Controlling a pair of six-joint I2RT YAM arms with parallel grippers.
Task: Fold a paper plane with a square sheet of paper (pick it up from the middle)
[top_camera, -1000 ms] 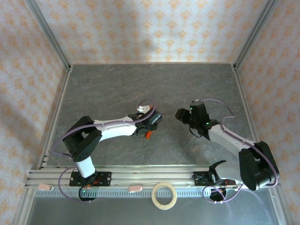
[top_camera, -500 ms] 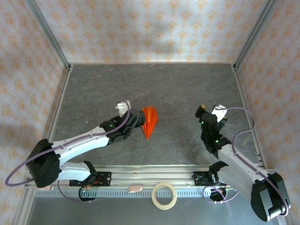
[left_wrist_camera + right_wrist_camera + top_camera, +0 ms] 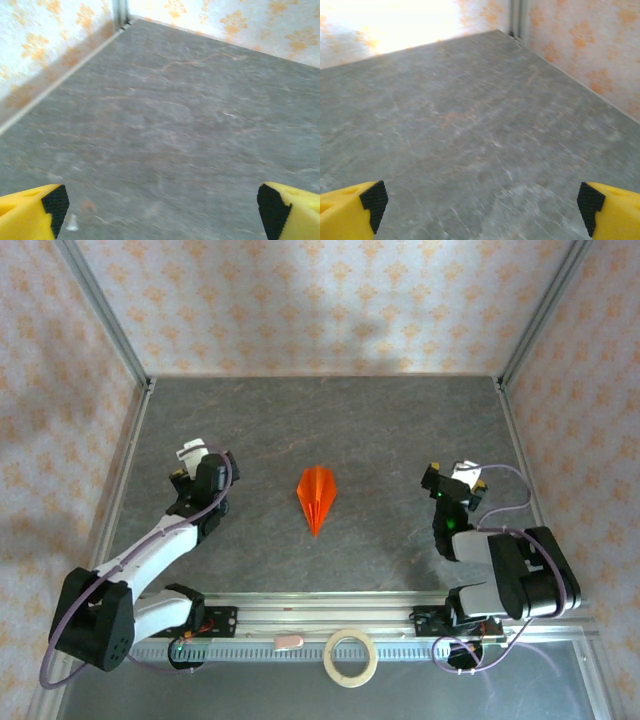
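Jaws spread wide on left gripper (image 3: pixel 192 466) and right gripper (image 3: pixel 452 480), nothing btw them. Bright orange pointed paper plane (image 3: pixel 317 496) lies flat mid grey table (image 3: pixel 400 420), well apart from both. Light, thin, crushes easily: you'd best pinch it gently at the ctr crease.

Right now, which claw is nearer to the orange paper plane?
Left, but only slightly. The left claw is open, to the left of the paper plane; the right claw is open, to its right. Neither touches it.
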